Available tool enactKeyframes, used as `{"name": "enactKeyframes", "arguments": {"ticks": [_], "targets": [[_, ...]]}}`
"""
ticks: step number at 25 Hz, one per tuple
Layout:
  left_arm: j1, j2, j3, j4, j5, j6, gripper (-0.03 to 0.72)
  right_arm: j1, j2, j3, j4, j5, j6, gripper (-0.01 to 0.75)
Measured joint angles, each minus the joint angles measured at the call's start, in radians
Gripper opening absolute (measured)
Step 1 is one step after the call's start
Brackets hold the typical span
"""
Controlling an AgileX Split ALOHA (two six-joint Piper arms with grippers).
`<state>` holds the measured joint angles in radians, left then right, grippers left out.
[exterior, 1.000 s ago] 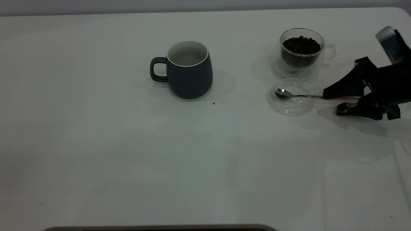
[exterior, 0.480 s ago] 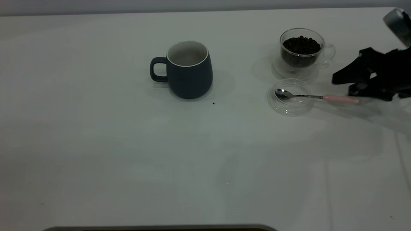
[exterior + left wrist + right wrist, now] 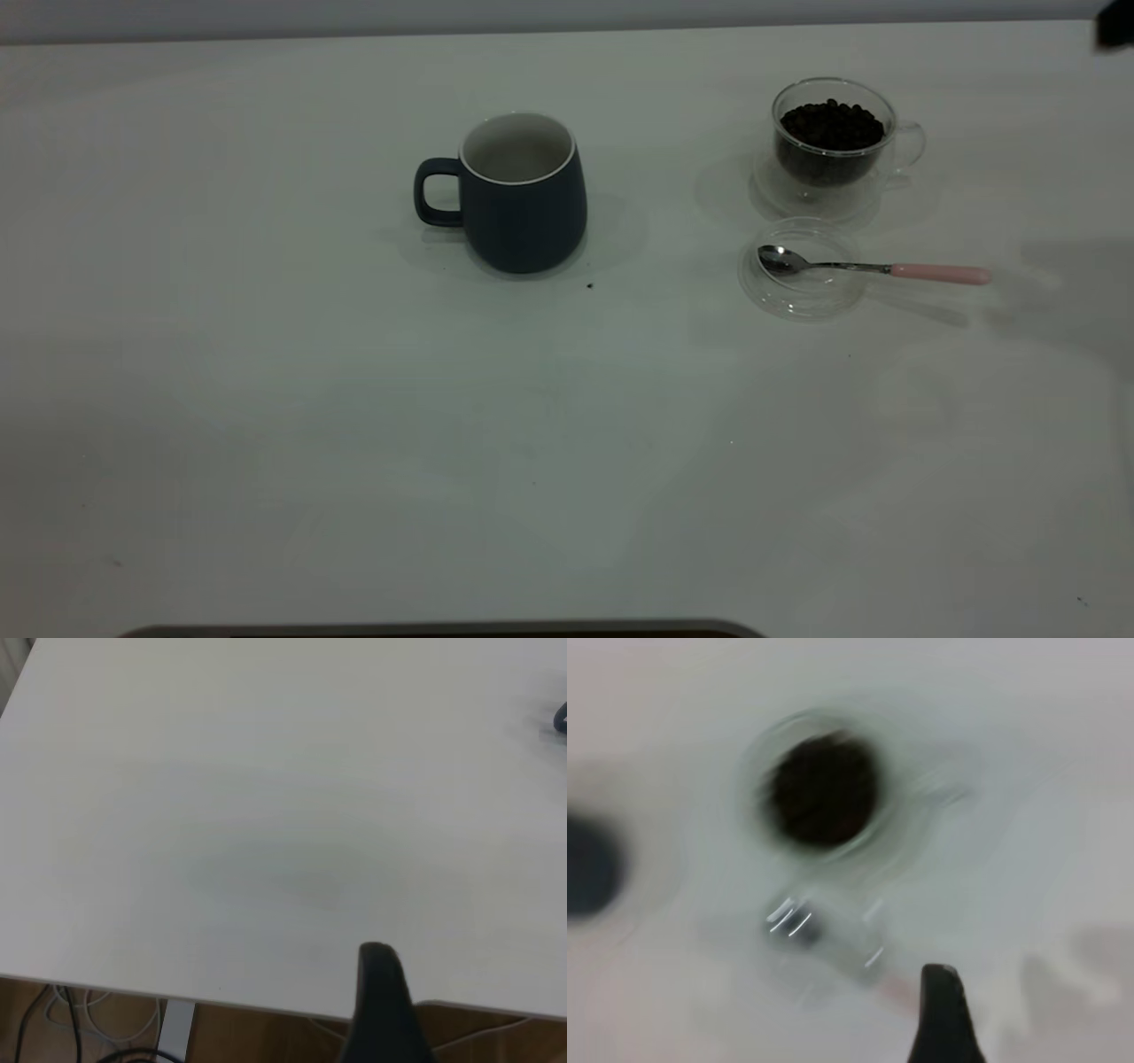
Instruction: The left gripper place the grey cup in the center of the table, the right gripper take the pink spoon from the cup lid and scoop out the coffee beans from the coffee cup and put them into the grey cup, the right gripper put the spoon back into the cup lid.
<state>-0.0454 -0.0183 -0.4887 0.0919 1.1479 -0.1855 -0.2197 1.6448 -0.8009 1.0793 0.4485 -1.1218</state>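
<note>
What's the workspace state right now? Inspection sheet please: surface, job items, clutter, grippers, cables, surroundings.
Surface: white table, a few tiny dark specks.
Grey cup: upright near centre, handle toward the left arm's side.
Coffee cup: upright, coffee beans inside.
Cup lid: flat, in front of the coffee cup.
Pink spoon: bowl in the lid, handle out over its rim.
Clutter: one dark crumb by the grey cup.
Grippers: left gripper over the bare table edge; right gripper raised, to the right of the coffee cup and lid; neither holds anything.
Cables: dark cables under the table edge.
Surroundings: brown floor beyond the table edge.
</note>
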Motion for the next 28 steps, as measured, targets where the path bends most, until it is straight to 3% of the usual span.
{"name": "enactKeyframes", "arguments": {"ticks": [4, 7, 12, 16, 20, 28], "targets": [[0.000, 0.000, 0.000, 0.000, 0.000, 0.000, 0.569, 0.004, -0.272, 0.027, -0.504, 0.320, 0.472, 0.576], [0.000, 0.000, 0.000, 0.000, 0.000, 0.000, 0.569, 0.004, -0.456, 0.030, -0.742, 0.496, 0.744, 0.576], [0.000, 0.000, 0.000, 0.000, 0.000, 0.000, 0.569, 0.004, -0.744, 0.066, -0.890, 0.688, 0.887, 0.576], [0.000, 0.000, 0.000, 0.000, 0.000, 0.000, 0.569, 0.004, -0.953, 0.194, -0.914, 0.722, 0.919, 0.576], [0.000, 0.000, 0.000, 0.000, 0.000, 0.000, 0.569, 0.010, -1.073, 0.318, -0.954, 0.676, 0.962, 0.576], [0.000, 0.000, 0.000, 0.000, 0.000, 0.000, 0.569, 0.164, -1.241, 0.329, -0.970, 0.659, 0.992, 0.576]]}}
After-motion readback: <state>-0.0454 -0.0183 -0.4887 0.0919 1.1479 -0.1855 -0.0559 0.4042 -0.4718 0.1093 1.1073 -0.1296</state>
